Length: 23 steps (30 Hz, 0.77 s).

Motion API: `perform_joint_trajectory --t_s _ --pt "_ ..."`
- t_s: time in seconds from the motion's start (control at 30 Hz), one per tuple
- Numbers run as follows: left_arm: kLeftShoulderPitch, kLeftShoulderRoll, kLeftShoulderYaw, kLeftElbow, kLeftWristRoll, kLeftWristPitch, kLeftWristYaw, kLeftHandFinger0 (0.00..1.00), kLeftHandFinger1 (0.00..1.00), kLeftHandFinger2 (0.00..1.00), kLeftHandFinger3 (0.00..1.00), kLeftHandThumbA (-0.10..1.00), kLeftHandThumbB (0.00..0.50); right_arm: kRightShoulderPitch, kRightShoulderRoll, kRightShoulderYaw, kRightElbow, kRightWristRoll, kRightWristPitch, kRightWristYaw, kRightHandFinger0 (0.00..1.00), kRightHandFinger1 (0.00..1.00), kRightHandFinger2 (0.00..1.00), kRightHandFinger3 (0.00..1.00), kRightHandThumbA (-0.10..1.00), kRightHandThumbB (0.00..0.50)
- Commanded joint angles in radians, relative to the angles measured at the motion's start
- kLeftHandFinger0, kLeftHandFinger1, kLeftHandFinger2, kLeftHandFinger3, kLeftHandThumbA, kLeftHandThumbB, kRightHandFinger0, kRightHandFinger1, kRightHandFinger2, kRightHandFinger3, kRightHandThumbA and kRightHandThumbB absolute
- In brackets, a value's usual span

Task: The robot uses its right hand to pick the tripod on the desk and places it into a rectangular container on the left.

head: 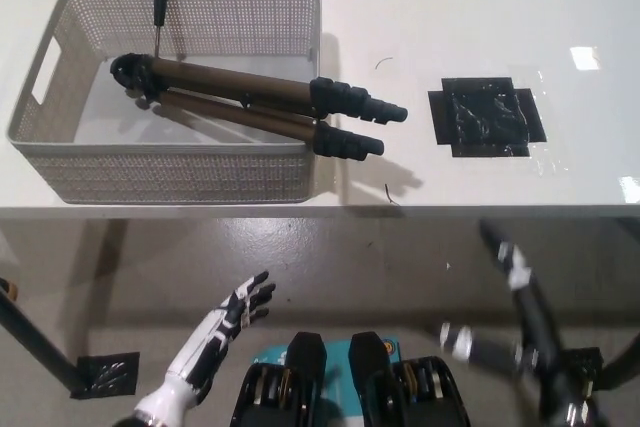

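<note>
A bronze-brown tripod (pixel 250 107) with black feet is lying in a pale grey perforated basket (pixel 170 172) on the white desk (pixel 420 7), beside a black tape patch (pixel 485 119)

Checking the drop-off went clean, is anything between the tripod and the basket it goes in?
No. The tripod already lies in the white mesh basket, its black leg ends sticking out over the right rim. The right hand, blurred, is below the desk edge.

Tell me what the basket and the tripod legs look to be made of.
Basket: likely pale grey moulded plastic, judging by its perforated mesh walls and cut-out handle. Tripod: probably brown anodised metal tubes with a dull sheen, ending in black plastic or rubber sections.
</note>
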Motion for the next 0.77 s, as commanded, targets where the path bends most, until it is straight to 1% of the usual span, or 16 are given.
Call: perform_joint_trajectory --t_s 0.0,0.03,0.07,0.1,0.13,0.2,0.23,0.3,0.37,0.4,0.43,0.53,0.57,0.63,0.7,0.73 --pt "-0.073 0.006 0.030 -0.011 -0.010 -0.014 0.021 1.00 1.00 1.00 1.00 1.00 0.500 0.018 0.024 0.062 -0.019 0.082 -0.257 -0.116 1.00 1.00 1.00 1.00 1.00 0.189" --pt "-0.074 0.005 0.031 -0.012 -0.009 -0.012 0.023 1.00 1.00 1.00 1.00 1.00 0.500 0.015 0.021 0.069 0.007 0.075 -0.257 -0.131 1.00 1.00 1.00 1.00 1.00 0.207" --pt "-0.074 0.005 0.032 -0.011 -0.007 -0.015 0.025 1.00 1.00 1.00 1.00 1.00 0.500 0.013 0.020 0.074 0.029 0.072 -0.257 -0.145 1.00 1.00 1.00 1.00 1.00 0.185" --pt "-0.081 0.004 0.033 -0.005 -0.009 -0.018 0.023 1.00 1.00 1.00 1.00 1.00 0.500 0.007 0.019 0.071 0.046 0.086 -0.257 -0.132 1.00 1.00 1.00 1.00 1.00 0.215" --pt "-0.086 0.003 0.035 0.001 -0.009 -0.024 0.023 1.00 1.00 1.00 1.00 1.00 0.500 0.004 0.027 0.057 0.068 0.100 -0.257 -0.111 1.00 1.00 1.00 1.00 1.00 0.266" --pt "-0.087 0.005 0.036 0.000 -0.002 -0.028 0.026 1.00 1.00 1.00 1.00 1.00 0.500 -0.003 0.031 0.046 0.091 0.113 -0.257 -0.092 1.00 1.00 1.00 1.00 1.00 0.282" --pt "-0.082 0.005 0.037 -0.007 -0.005 -0.020 0.023 1.00 1.00 1.00 1.00 1.00 0.500 -0.003 0.032 0.040 0.100 0.118 -0.257 -0.083 1.00 1.00 1.00 1.00 1.00 0.282" --pt "-0.074 0.001 0.038 -0.014 -0.004 -0.018 0.020 1.00 1.00 1.00 1.00 1.00 0.500 -0.001 0.021 0.039 0.111 0.139 -0.257 -0.062 1.00 1.00 1.00 1.00 1.00 0.253" --pt "-0.074 0.001 0.039 -0.014 -0.005 -0.021 0.015 1.00 1.00 1.00 1.00 1.00 0.500 -0.007 0.016 0.038 0.127 0.157 -0.257 -0.047 1.00 1.00 1.00 1.00 1.00 0.249" --pt "-0.071 0.001 0.039 -0.017 0.001 -0.020 0.018 1.00 1.00 1.00 1.00 1.00 0.500 -0.011 0.016 0.036 0.135 0.156 -0.257 -0.043 1.00 1.00 1.00 1.00 1.00 0.255" --pt "-0.071 0.002 0.040 -0.014 0.000 -0.022 0.016 1.00 1.00 1.00 1.00 1.00 0.500 -0.015 0.015 0.037 0.141 0.154 -0.257 -0.042 1.00 1.00 1.00 1.00 1.00 0.245" --pt "-0.074 0.002 0.044 -0.014 -0.006 -0.020 0.013 1.00 1.00 1.00 1.00 1.00 0.500 -0.027 0.011 0.045 0.162 0.167 -0.246 -0.021 1.00 1.00 1.00 1.00 1.00 0.246" --pt "-0.075 0.001 0.045 -0.012 -0.005 -0.021 0.015 1.00 1.00 1.00 1.00 1.00 0.500 -0.033 0.006 0.049 0.172 0.171 -0.253 -0.014 1.00 1.00 1.00 1.00 1.00 0.237" --pt "-0.081 -0.001 0.049 -0.009 -0.010 -0.022 0.015 1.00 1.00 1.00 1.00 1.00 0.500 -0.051 -0.003 0.056 0.189 0.182 -0.257 0.002 1.00 1.00 1.00 1.00 1.00 0.282" --pt "-0.083 0.000 0.051 -0.008 -0.006 -0.027 0.017 1.00 1.00 1.00 1.00 1.00 0.500 -0.062 -0.009 0.061 0.197 0.186 -0.257 0.013 1.00 1.00 1.00 1.00 1.00 0.297" --pt "-0.083 0.000 0.051 -0.008 -0.006 -0.027 0.017 1.00 1.00 1.00 1.00 1.00 0.500 -0.062 -0.009 0.061 0.197 0.186 -0.257 0.013 1.00 1.00 1.00 1.00 1.00 0.297"
